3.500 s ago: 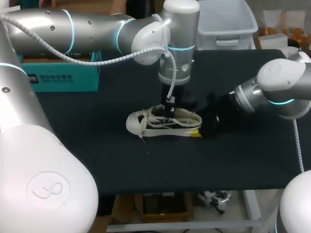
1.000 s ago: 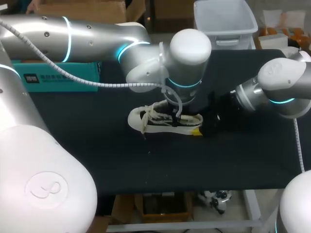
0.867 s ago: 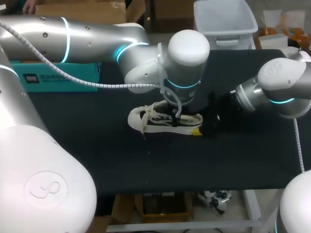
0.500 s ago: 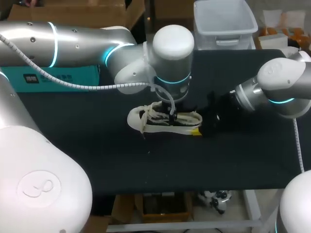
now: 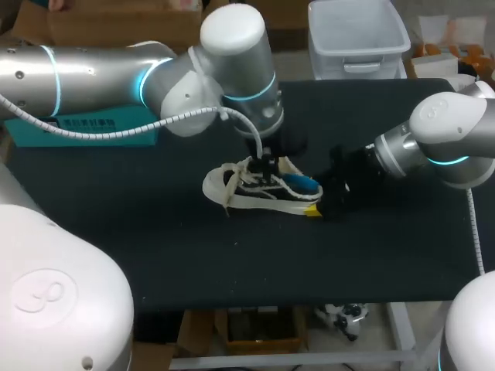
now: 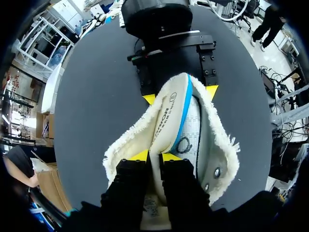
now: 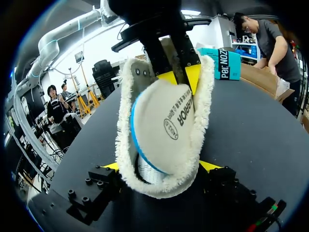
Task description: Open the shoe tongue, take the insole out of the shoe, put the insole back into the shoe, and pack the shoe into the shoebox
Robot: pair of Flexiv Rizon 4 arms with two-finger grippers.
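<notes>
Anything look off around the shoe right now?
Only the insole: it sits tilted, its heel end raised out of the shoe, pinched in the left gripper. That fits the removal step. The right gripper clamps the shoe's heel from both sides. Nothing looks spilled or damaged.

Cream shoe [image 5: 251,195], black side panel; insole [image 5: 301,184] white, blue-edged; table [image 5: 247,263] black; shoebox [image 5: 31,136] teal

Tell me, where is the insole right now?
In the head view the insole pokes out of the shoe at its heel, near the middle of the table, pinched by the left end effector.
</notes>
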